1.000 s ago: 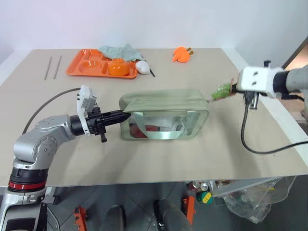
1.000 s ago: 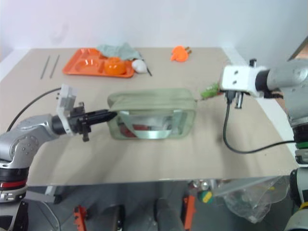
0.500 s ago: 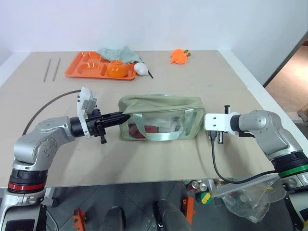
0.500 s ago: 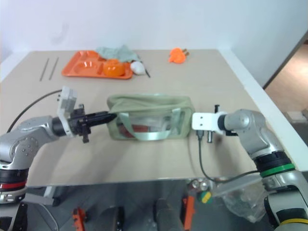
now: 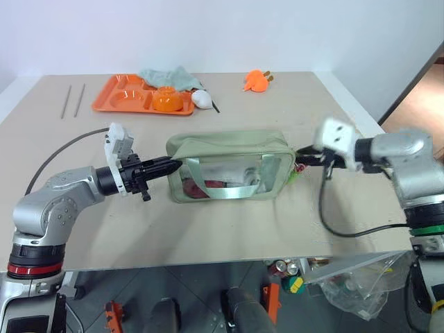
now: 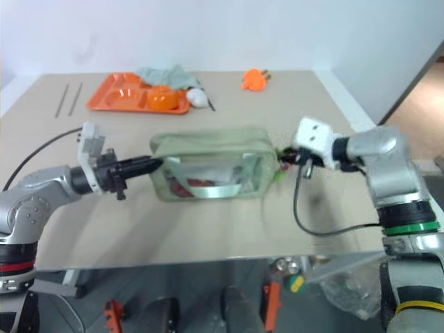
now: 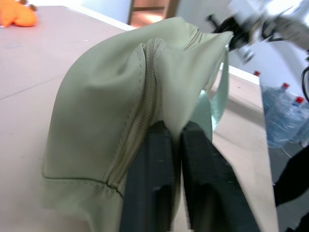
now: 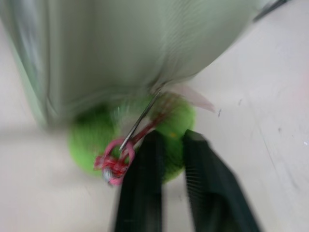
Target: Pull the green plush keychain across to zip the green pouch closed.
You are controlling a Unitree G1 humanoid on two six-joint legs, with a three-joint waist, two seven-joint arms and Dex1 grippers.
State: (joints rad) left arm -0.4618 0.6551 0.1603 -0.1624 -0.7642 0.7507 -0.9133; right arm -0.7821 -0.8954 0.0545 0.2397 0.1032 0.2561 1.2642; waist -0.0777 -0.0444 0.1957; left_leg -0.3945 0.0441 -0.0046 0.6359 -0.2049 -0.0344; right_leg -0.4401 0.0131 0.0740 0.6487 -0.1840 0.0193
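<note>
Green plush keychain [image 8: 169,130] just beyond right fingers [image 8: 145,188], slightly parted; left fingers [image 7: 154,179] pinch green pouch [image 5: 229,149].

A broad beige table [image 5: 229,229] carries everything. At its middle lies the green pouch [image 5: 229,149], with the green plush keychain [image 8: 96,140] at its right end. Along the far edge sit an orange tray [image 5: 121,94], a teal-grey cloth [image 5: 166,75], an orange plush toy [image 5: 257,81] and two thin sticks [image 5: 73,100].

green plush keychain [image 8: 94,140] beside green pouch [image 8: 125,43]
</note>
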